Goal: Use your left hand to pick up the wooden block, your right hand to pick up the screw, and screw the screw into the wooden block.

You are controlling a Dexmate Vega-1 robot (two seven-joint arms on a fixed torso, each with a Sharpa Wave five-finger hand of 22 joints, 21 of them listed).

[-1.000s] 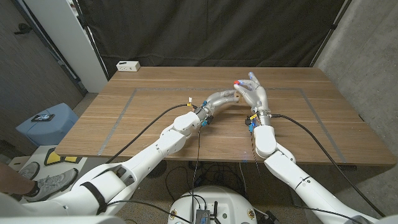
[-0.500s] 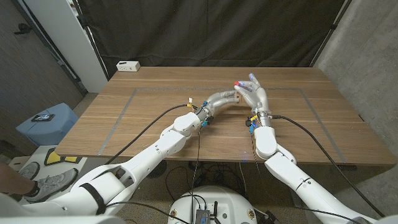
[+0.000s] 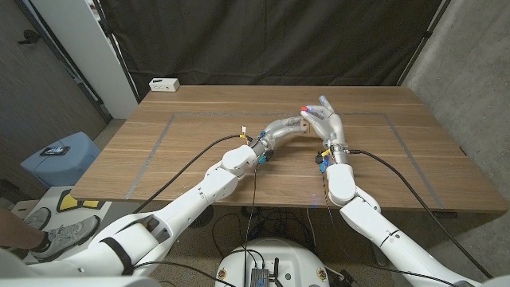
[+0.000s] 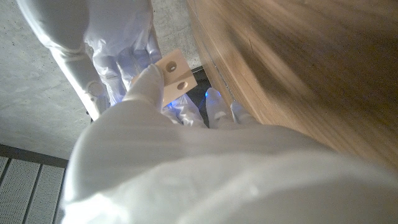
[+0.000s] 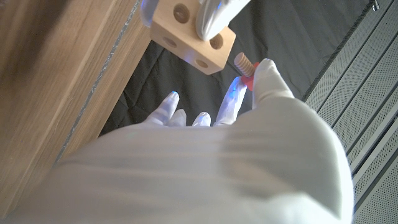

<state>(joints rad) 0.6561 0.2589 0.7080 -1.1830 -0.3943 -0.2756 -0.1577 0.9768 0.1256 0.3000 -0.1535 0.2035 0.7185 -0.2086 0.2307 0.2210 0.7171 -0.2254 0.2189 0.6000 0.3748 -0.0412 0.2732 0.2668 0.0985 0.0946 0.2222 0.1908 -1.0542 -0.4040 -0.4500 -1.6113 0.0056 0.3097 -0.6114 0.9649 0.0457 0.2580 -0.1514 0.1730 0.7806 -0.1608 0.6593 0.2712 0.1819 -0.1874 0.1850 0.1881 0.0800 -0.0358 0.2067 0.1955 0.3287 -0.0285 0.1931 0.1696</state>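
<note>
Pale holed wooden block (image 5: 189, 38) gripped by left hand (image 3: 288, 126), red-headed screw (image 5: 244, 66) pinched by right hand (image 3: 325, 122)

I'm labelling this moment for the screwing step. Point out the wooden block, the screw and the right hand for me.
wooden block (image 5: 189, 37): right wrist view, its light side face between the holes.
screw (image 5: 243, 64): right wrist view, its threaded wooden shaft.
right hand (image 3: 325, 121): head view, back of the hand.
</note>
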